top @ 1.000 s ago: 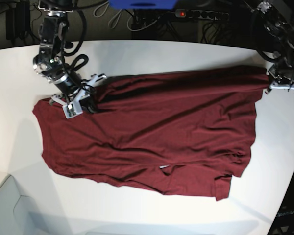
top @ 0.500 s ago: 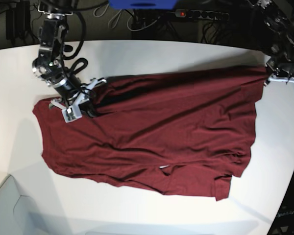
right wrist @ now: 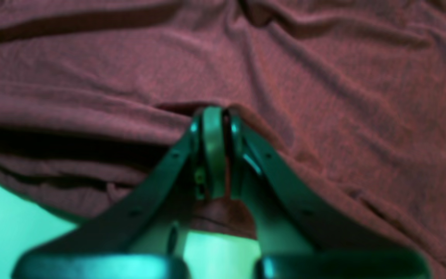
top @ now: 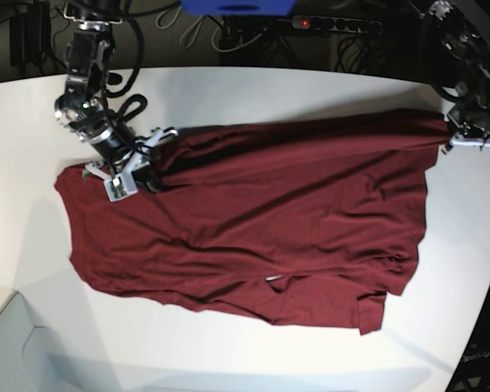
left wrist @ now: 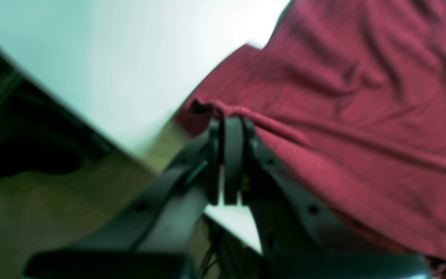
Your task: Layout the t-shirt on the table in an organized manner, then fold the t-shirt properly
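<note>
Both arms reach low from opposite ends, left gripper [left wrist: 227, 124] and right gripper [right wrist: 213, 116] with jaws clamped together.

My base camera is looking straight down on the table [top: 229, 90] from well above. Both wrist cameras are peering along their own closed fingers, very close, blurred. All three are sharing the t-shirt [top: 261, 220] [left wrist: 362, 116] [right wrist: 323, 77].

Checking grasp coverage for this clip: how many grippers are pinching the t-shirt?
2. The right gripper is shut on the t-shirt near its upper left; the left gripper is shut on its far right corner.
</note>
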`<state>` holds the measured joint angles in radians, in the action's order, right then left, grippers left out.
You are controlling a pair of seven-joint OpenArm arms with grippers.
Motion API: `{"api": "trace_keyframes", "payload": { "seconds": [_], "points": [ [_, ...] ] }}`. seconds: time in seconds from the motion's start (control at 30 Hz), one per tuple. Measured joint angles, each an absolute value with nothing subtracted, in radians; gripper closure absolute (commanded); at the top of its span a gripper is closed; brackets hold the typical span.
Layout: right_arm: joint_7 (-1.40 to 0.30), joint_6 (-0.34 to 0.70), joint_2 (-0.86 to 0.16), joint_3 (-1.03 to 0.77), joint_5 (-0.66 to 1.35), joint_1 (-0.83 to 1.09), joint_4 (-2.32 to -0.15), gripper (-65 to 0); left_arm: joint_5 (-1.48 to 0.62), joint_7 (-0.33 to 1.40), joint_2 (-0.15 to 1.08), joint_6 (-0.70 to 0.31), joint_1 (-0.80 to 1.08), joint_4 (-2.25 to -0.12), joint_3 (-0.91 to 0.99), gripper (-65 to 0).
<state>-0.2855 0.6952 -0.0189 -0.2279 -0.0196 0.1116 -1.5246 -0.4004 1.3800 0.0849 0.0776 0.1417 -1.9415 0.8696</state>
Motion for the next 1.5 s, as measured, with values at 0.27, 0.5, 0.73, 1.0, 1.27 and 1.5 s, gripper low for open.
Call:
{"api": "trace_keyframes", "payload": {
  "seconds": [0.27,0.5,0.73,1.0,1.27,1.5],
  "points": [
    [-0.284,0.695,-0.019,-0.228,-0.019,0.115,-1.525,0.0,-0.396,1.358,0.086,0.078,0.083,-1.817,0.865,0.0],
    [-0.284,0.695,-0.019,-0.228,-0.019,0.115,-1.524,0.0,-0.397,1.251,0.089,0.078,0.082,-1.694,0.863,0.0],
    [-0.284,0.695,-0.019,-0.228,-0.019,0.115,-1.524,0.0,-0.398,1.165,0.114,0.082,0.031,-1.531,0.862,0.0],
    [-0.284,0.695,-0.019,-0.228,-0.019,0.115,-1.524,0.0,-0.402,1.139,0.124,0.082,-0.015,-1.499,0.79,-0.5],
    [-0.284,0.695,-0.019,-0.228,-0.019,0.115,-1.524,0.0,-0.394,1.14,0.125,0.082,-0.017,-1.5,0.783,-18.3],
    [-0.284,0.695,-0.02,-0.228,-0.019,0.114,-1.524,0.0,-0.403,1.149,0.126,0.082,0.031,-1.52,0.79,-32.8]
  ]
}}
